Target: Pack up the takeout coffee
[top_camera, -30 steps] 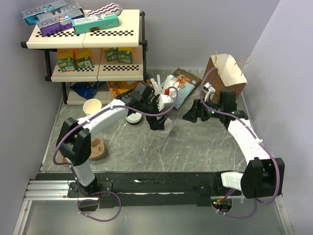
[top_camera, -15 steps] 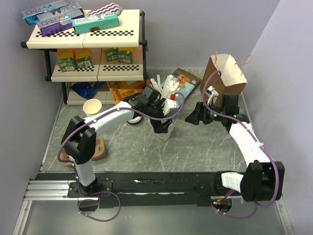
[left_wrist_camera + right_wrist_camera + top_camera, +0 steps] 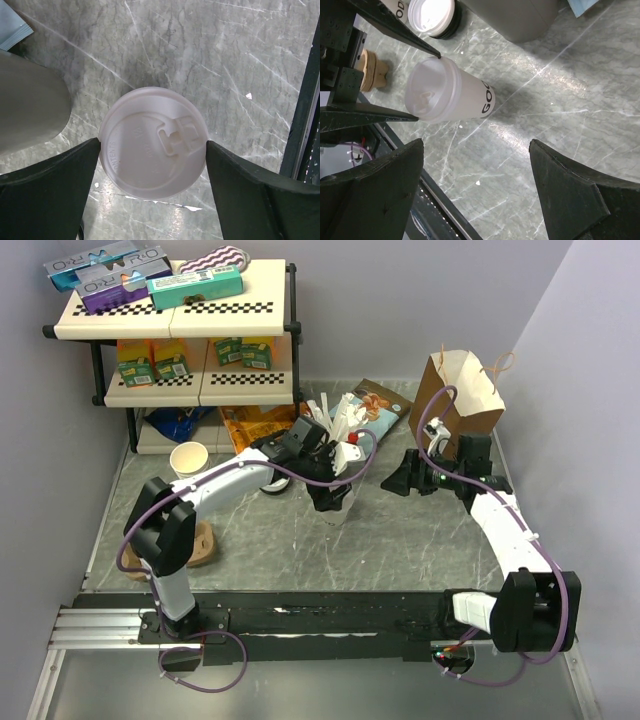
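Note:
The takeout coffee [image 3: 339,512], an off-white paper cup with a white sip lid [image 3: 153,142], stands upright on the grey marble table, just in front of the straw holder [image 3: 333,426]. My left gripper [image 3: 329,497] comes down from above, and its two black fingers [image 3: 60,185] touch the lid's rim on opposite sides. The right wrist view shows the cup [image 3: 445,90] with those fingers at its lid. My right gripper [image 3: 396,478] is open and empty, to the right of the cup and facing it [image 3: 476,150].
A brown paper bag [image 3: 465,390] stands open at the back right, behind the right arm. Loose white lids on a dark base [image 3: 272,483], a stack of lidless cups [image 3: 188,458] and a cardboard carrier [image 3: 200,543] lie left. A shelf [image 3: 180,340] fills the back left.
In the first half second my left gripper shifted slightly over the cup's lid. My right gripper drew back slightly to the right. Almost nothing has moved since.

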`<control>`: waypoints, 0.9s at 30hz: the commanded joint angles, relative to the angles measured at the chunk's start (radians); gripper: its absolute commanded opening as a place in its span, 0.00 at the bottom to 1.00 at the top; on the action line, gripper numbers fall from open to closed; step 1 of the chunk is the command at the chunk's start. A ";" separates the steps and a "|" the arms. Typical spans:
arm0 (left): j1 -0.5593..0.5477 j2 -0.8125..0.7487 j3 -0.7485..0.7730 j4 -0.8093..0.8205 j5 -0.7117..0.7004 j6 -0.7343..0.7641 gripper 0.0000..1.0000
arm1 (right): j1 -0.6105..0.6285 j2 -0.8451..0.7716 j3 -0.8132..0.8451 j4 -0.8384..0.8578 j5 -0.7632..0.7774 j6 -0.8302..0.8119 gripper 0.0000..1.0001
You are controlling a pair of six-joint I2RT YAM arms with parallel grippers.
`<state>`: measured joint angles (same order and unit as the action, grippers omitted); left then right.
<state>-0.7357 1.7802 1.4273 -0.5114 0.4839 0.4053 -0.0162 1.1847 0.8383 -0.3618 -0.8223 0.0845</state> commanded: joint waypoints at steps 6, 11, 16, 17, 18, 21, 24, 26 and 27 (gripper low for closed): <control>0.002 -0.108 0.024 0.001 0.091 -0.046 0.99 | 0.012 0.004 -0.030 0.092 -0.046 0.023 0.92; 0.073 -0.171 -0.046 0.077 0.143 -0.235 0.99 | 0.080 0.053 -0.002 0.112 -0.078 0.014 0.93; 0.182 -0.199 -0.183 0.209 0.255 -0.529 0.99 | 0.140 0.174 0.048 0.130 -0.107 0.046 0.94; 0.186 -0.197 -0.217 0.241 0.254 -0.546 1.00 | 0.153 0.196 0.056 0.133 -0.113 0.060 0.94; 0.194 -0.193 -0.231 0.257 0.252 -0.560 0.99 | 0.160 0.231 0.070 0.138 -0.120 0.064 0.94; 0.216 -0.177 -0.261 0.315 0.278 -0.617 0.99 | 0.182 0.266 0.094 0.139 -0.124 0.067 0.94; 0.223 -0.153 -0.265 0.332 0.300 -0.643 0.99 | 0.197 0.288 0.113 0.123 -0.124 0.064 0.93; 0.226 -0.134 -0.274 0.346 0.317 -0.668 0.99 | 0.205 0.305 0.119 0.116 -0.121 0.067 0.93; 0.232 -0.130 -0.278 0.376 0.327 -0.703 0.99 | 0.216 0.309 0.122 0.116 -0.120 0.072 0.92</control>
<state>-0.5167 1.6371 1.1507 -0.2497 0.7383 -0.1860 0.1757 1.4784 0.9028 -0.2642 -0.9146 0.1429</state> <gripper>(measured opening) 0.994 0.929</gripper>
